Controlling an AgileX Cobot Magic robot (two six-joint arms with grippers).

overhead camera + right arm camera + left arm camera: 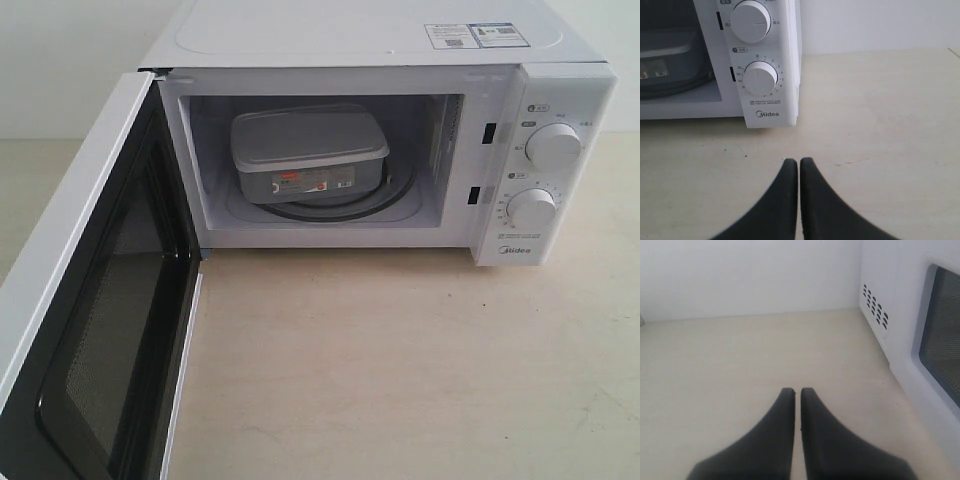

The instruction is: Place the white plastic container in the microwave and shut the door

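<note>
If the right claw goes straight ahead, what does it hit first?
Probably the microwave at its control panel's outer edge; right claw lines up with that corner, so it might just slip past.

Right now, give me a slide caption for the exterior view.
White plastic container resting inside the microwave, door standing wide open, not yet closed.

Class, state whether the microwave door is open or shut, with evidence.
Open: the door stands wide, exposing the white plastic container inside the microwave.

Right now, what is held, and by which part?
Nothing. Left gripper and right gripper are shut and empty; the white plastic container sits inside the microwave.
</note>
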